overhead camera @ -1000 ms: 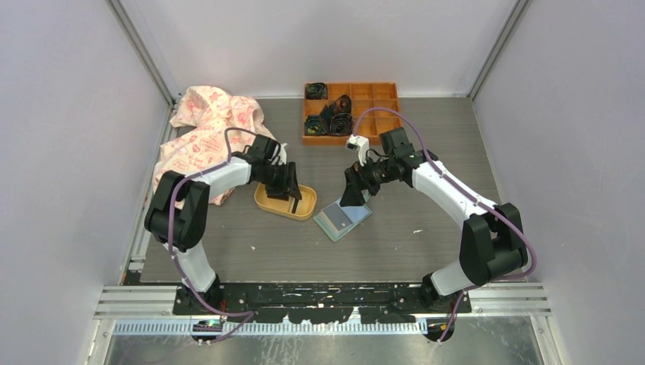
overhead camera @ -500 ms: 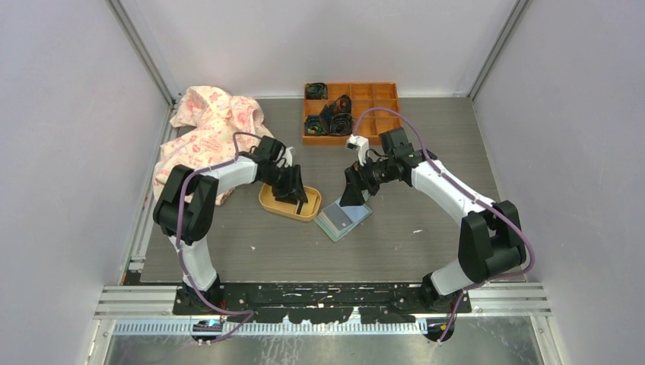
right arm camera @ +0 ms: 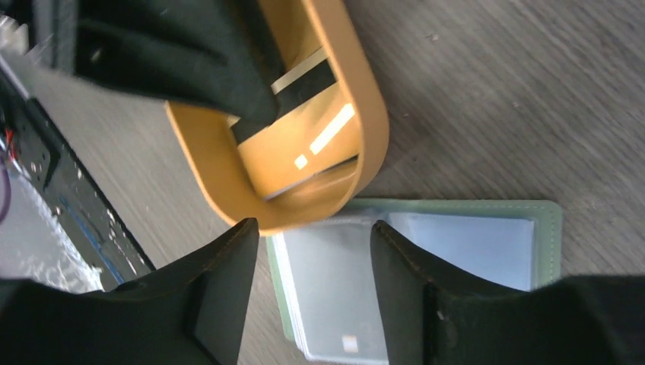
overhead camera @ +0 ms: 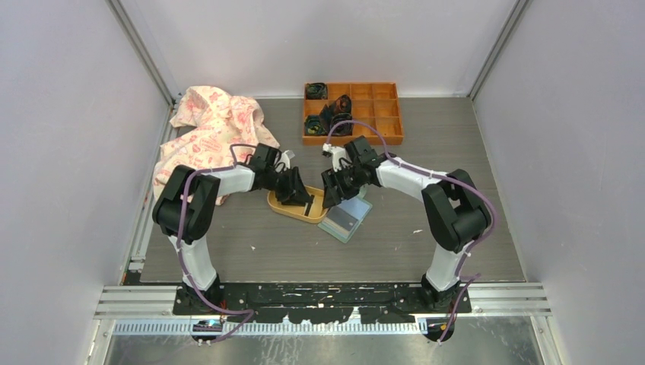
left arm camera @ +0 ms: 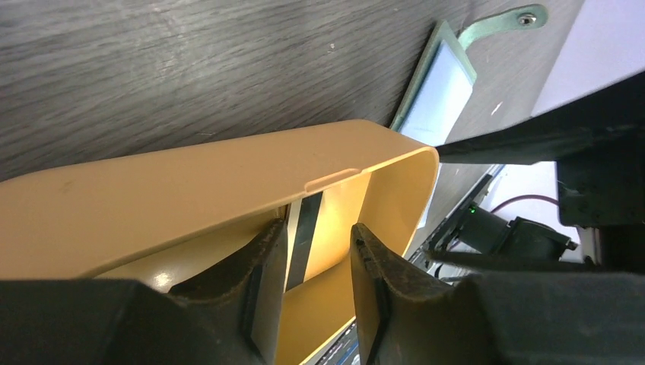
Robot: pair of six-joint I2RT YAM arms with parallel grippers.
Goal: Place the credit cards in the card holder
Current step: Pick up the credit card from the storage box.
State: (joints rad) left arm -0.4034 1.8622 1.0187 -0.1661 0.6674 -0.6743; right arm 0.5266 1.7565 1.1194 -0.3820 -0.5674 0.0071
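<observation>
card holder (right arm camera: 456, 255): pale mint green cover, clear sleeves reading whitish-blue
credit card (left arm camera: 303, 236): whitish, one dark stripe
dish (right arm camera: 373, 137): yellow-orange, plain, glossy
tray (overhead camera: 384, 114): orange, dark rolled bits in a few cells
cloth (overhead camera: 201, 133): cream, pink-red print all over
table (overhead camera: 395, 243): dark grey, fine grain lines
arms (overhead camera: 228, 181): white shells, black joints
left gripper (left arm camera: 318, 226): black
right gripper (right arm camera: 313, 226): black
</observation>
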